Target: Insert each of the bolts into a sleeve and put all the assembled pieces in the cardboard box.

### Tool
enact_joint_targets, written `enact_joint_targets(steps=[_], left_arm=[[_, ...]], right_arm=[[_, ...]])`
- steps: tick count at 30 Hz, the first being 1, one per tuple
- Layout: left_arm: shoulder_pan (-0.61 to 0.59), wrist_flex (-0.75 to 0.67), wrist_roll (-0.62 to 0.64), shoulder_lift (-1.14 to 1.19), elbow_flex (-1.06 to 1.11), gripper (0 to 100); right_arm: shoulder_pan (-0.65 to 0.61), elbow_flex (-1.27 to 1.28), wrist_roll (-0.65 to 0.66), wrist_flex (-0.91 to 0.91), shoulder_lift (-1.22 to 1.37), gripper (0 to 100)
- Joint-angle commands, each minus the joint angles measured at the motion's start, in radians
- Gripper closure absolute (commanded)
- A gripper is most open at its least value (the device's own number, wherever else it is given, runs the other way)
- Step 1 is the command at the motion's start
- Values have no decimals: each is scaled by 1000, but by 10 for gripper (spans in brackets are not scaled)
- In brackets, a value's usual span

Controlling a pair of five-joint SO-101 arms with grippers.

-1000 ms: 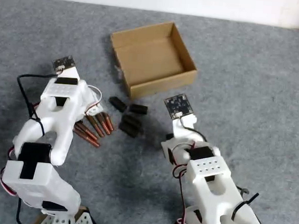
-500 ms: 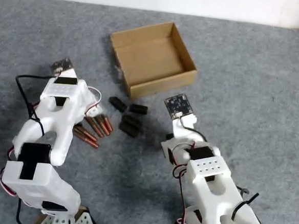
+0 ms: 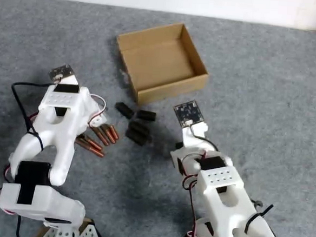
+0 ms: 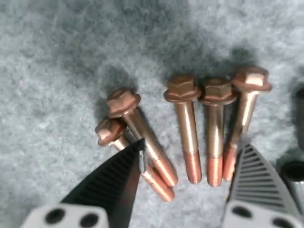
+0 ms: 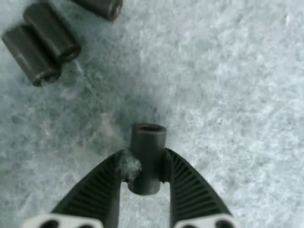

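**Operator:** How does my left side stand?

**Observer:** Your left gripper hangs with its fingers spread wide over the five copper-coloured, hex-headed metal bolts. They all lie flat on the grey carpet. Three are side by side, and the other two lie just beside them, touching each other. Your black ribbed finger sits over the shanks of that pair.

**Operator:** And my right?

**Observer:** Your right gripper is clamped on a short, dark cylindrical metal sleeve. The sleeve's open end points away from your wrist, over bare carpet.

**Operator:** Where are the other parts?

**Observer:** The loose sleeves lie in a small cluster between the bolts and your right arm. The open brown cardboard box sits on the carpet just beyond that cluster. Its nearest wall is close to the sleeves but does not touch them.
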Motion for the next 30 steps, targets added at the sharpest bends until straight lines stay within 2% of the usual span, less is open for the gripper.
enact_joint_targets(steps=[1,4,8,16,19,23,30], left_arm=[[-13,5,17,-45,-4,712],[-13,-11,17,-45,16,712],[-51,-106,17,-45,70,712],[-65,-117,18,-35,76,712],[-42,-127,17,41,48,712],[41,-121,12,185,-36,712],[-4,37,11,294,-193,726]], right_arm=[[12,1,14,-51,-25,995],[12,1,14,-51,-25,995],[12,1,14,-51,-25,995],[12,1,14,-51,-25,995],[12,1,14,-51,-25,995],[12,1,14,-51,-25,995],[12,1,14,-51,-25,995]])
